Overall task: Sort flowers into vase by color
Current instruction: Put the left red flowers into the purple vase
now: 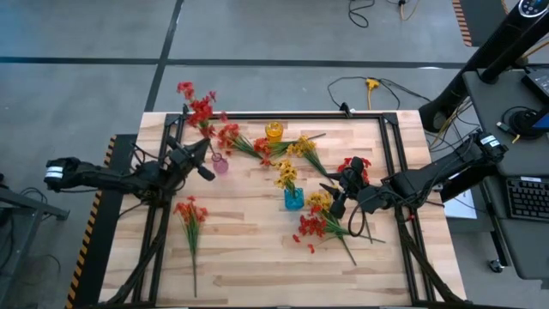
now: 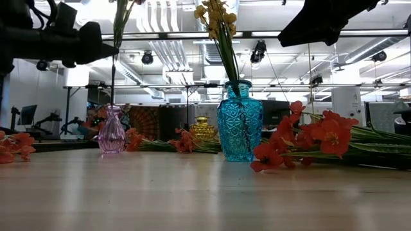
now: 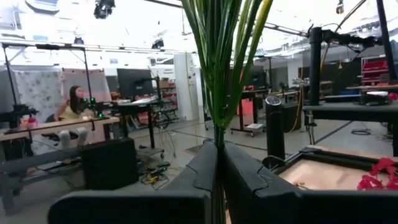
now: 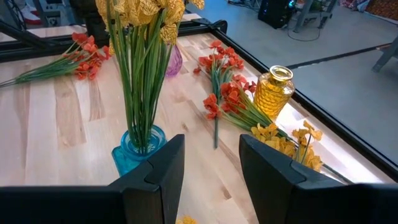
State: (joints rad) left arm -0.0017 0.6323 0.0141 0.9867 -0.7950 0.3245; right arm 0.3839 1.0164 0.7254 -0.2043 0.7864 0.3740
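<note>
My left gripper (image 1: 204, 160) stands above the pink vase (image 1: 220, 164) and is shut on a red sprig (image 1: 198, 109). In the low view the sprig's stem (image 2: 115, 64) runs straight down to the pink vase (image 2: 111, 132). My right gripper (image 4: 211, 167) is open and holds nothing. It hovers right of the blue vase (image 4: 139, 148), which holds yellow flowers (image 4: 144, 9). An amber vase (image 1: 274, 130) stands near the far edge. Loose red sprigs (image 1: 190, 216) and yellow sprigs (image 1: 302, 148) lie flat on the table. My left gripper pinches the red sprig's bundle of green stems (image 3: 219, 134) between its two fingers, which come level from the table's left and lie across the stems. The sprig stands upright with its blooms above. Its lower end (image 2: 113, 102) reaches the pink vase's mouth.
More sprigs lie by my right gripper, red (image 1: 310, 227) and yellow (image 1: 320, 201), and another red cluster (image 1: 352, 164) lies behind it. A red sprig (image 1: 233, 137) lies between the pink and amber vases. A black frame (image 1: 390, 154) borders the table. Bare wood (image 1: 249, 249) shows toward the near edge.
</note>
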